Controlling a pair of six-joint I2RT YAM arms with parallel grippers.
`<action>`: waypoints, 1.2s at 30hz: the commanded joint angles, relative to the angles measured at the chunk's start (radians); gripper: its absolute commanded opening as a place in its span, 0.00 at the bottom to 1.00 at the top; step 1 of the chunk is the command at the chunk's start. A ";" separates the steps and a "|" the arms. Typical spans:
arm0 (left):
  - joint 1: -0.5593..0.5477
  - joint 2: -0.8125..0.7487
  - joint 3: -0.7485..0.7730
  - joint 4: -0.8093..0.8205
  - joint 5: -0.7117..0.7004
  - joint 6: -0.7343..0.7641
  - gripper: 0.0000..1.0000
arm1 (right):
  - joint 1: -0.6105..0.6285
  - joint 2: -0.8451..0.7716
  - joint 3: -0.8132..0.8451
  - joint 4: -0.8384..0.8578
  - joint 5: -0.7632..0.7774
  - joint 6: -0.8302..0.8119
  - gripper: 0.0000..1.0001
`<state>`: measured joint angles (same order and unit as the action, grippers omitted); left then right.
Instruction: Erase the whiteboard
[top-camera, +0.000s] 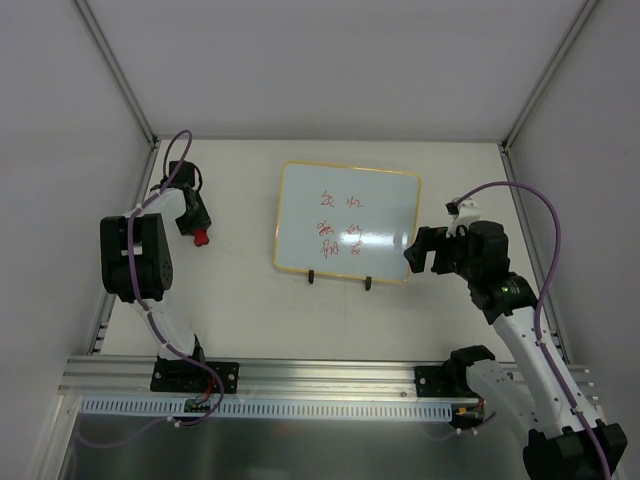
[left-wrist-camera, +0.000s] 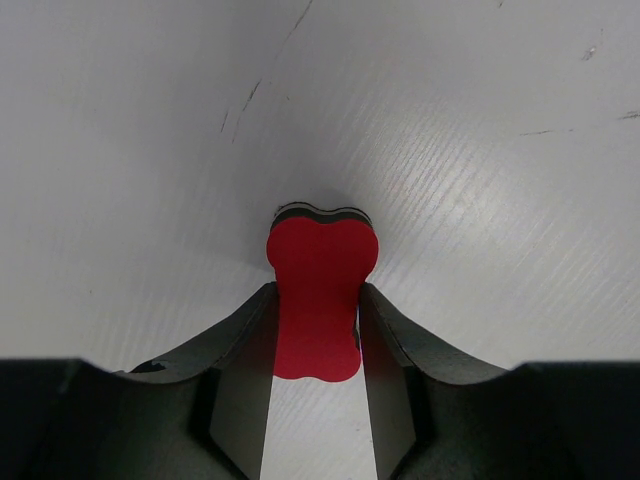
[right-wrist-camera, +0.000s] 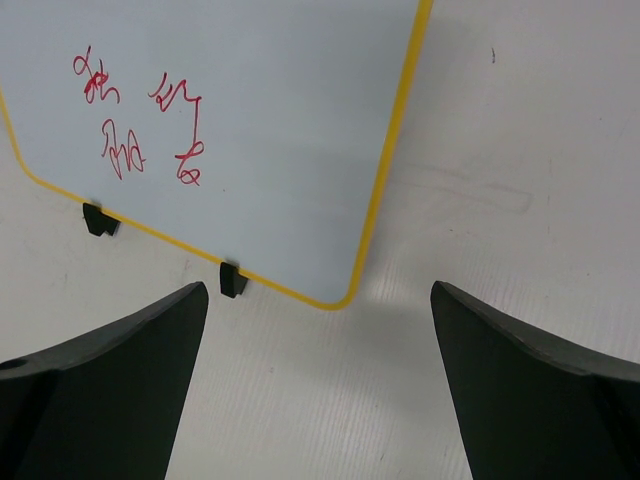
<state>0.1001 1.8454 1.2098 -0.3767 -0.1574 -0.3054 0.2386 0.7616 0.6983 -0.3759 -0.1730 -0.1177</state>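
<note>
The whiteboard (top-camera: 348, 222) stands propped up in the middle of the table, yellow-framed, with red scribbles (top-camera: 340, 228) on it and two black clips (top-camera: 312, 279) on its near edge. In the right wrist view the whiteboard's (right-wrist-camera: 250, 120) corner and scribbles (right-wrist-camera: 140, 120) show just ahead. My left gripper (top-camera: 199, 232) is left of the board, its fingers pressed on both sides of a small red block (left-wrist-camera: 320, 270) with a dark felt underside, resting on the table. The left gripper (left-wrist-camera: 317, 295) grips its narrow waist. My right gripper (top-camera: 420, 252) hovers at the board's right near corner, and its jaws (right-wrist-camera: 318, 290) are wide apart and hold nothing.
White walls with metal corner posts (top-camera: 118, 70) enclose the table on three sides. An aluminium rail (top-camera: 320, 375) carrying both arm bases runs along the near edge. A purple cable (top-camera: 540, 215) loops above the right arm.
</note>
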 joint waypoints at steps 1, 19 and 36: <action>0.004 -0.002 0.014 0.012 0.006 0.006 0.37 | -0.007 0.002 0.000 0.003 -0.014 -0.017 0.99; 0.006 -0.015 -0.006 0.010 0.039 0.006 0.10 | -0.113 0.105 0.006 0.106 -0.109 0.090 0.99; -0.094 -0.277 -0.035 0.010 0.153 -0.012 0.00 | -0.176 0.435 -0.020 0.477 -0.266 0.142 0.98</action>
<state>0.0521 1.6436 1.1790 -0.3744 -0.0544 -0.3069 0.0761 1.1809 0.6727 0.0090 -0.4099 0.0265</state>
